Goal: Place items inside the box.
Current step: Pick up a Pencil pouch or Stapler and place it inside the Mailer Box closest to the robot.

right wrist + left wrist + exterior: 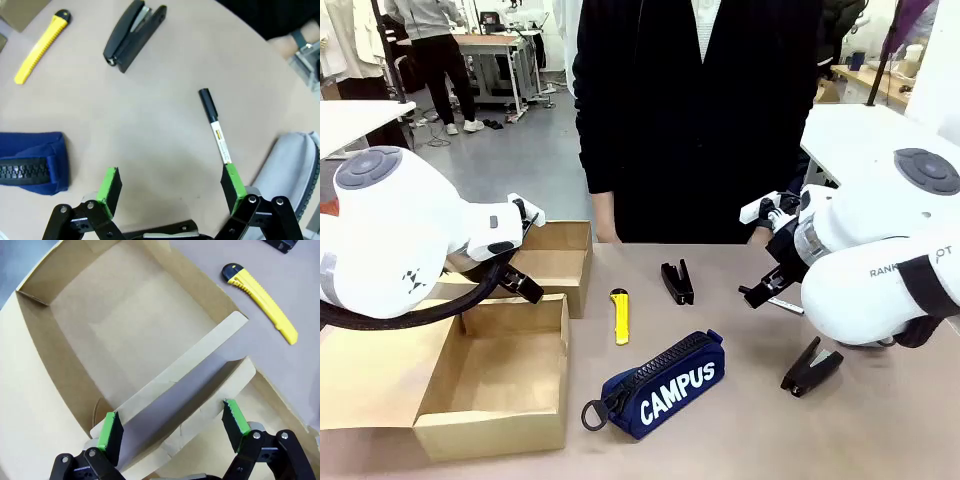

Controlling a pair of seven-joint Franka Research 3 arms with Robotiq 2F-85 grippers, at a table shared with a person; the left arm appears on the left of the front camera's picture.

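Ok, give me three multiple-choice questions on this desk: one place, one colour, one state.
1. The cardboard box is: A open, B taped shut, C upside down.
2. The pouch lettering is: A red, B white, C gold.
3. The yellow knife lies: A in the box, B on the table between box and stapler, C on the pouch.
Answers: A, its flaps stand out and the inside shows; B, CAMPUS reads white on navy; B, it rests on bare tabletop.

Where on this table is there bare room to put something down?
The box floor is bare. So is the tabletop between the pouch and the near stapler, and the strip between the yellow knife and the far stapler. Crowded: around the pen beside the right arm.
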